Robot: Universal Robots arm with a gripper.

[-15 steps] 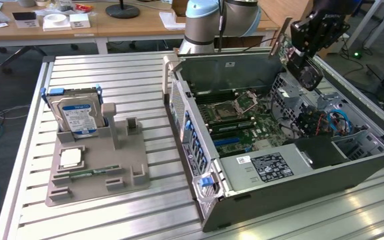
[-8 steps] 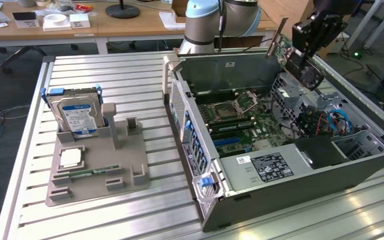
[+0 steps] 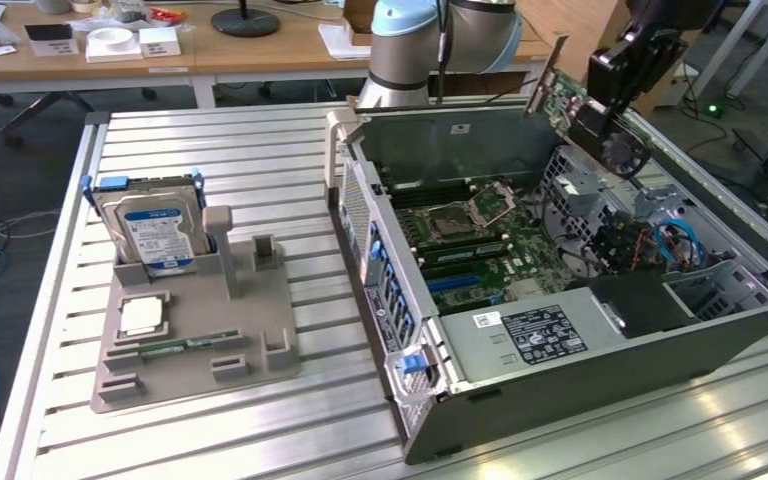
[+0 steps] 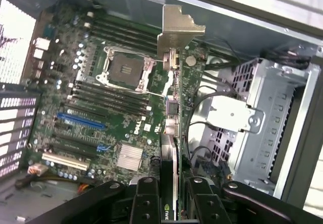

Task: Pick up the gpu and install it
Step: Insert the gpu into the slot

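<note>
One gripper (image 4: 174,198) clenched on gpu (image 4: 174,113), card edge-on btwn its fingers, held tilted in air over open PC case (image 3: 558,400), above motherboard (image 4: 91,108), metal bracket (image 4: 177,30) at far end.

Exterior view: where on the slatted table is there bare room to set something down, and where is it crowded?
Bare slats lie between the grey holder and the computer case, and behind the hard drive. Inside the case is crowded, with the gripper holding the gpu above it.
</note>
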